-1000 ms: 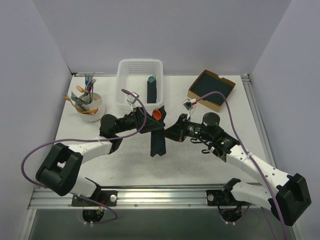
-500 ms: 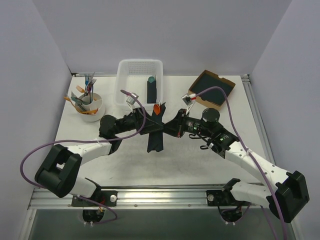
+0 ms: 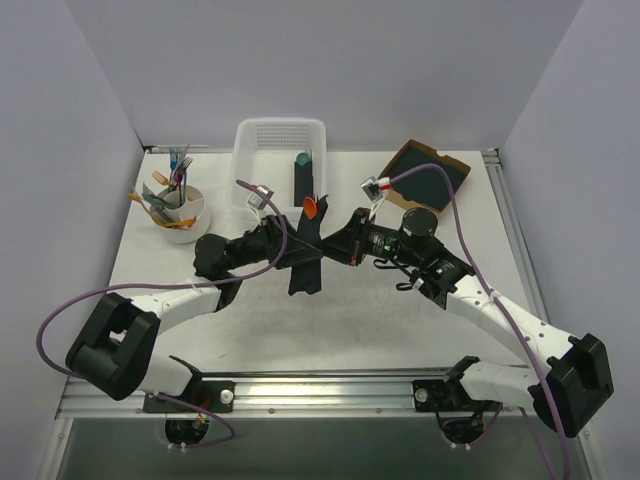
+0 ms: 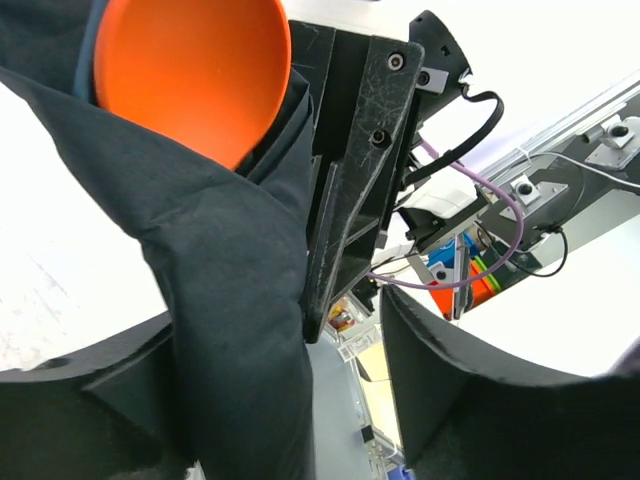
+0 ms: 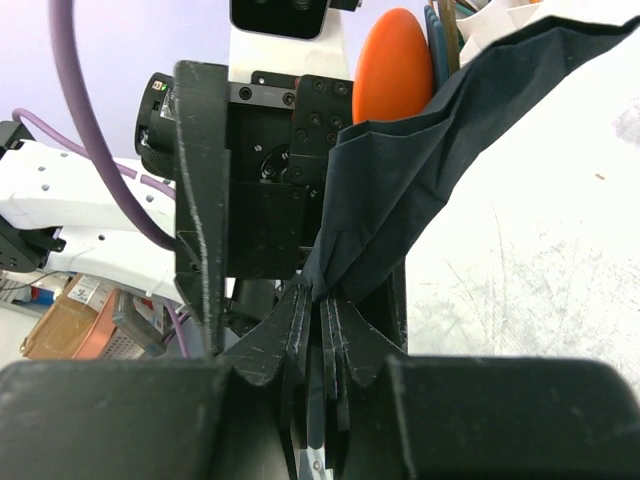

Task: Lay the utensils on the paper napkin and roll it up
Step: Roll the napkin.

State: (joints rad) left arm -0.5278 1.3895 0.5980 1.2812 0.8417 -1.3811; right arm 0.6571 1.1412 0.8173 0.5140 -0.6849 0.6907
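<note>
The paper napkin point(image 3: 305, 265), a loose dark roll, sits mid-table point(image 3: 400, 320) between both arms, near the white basket point(image 3: 243, 150). One tip of the orange utensils point(image 3: 311, 207) protrudes from its far end. The right gripper point(image 5: 315, 300) is pinched on a napkin fold. The left gripper point(image 3: 283, 243) stands apart, with the roll draped against one finger. Recommendation: close the left on the bundle before the right releases, and keep the tip end raised, or the wrap is likely to loosen.

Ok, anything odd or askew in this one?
The near-black paper napkin roll is loose, its folds flaring open rather than wound tight, and the orange plastic spoon's bowl pokes out the top. The right end effector pinches just a fold.
</note>
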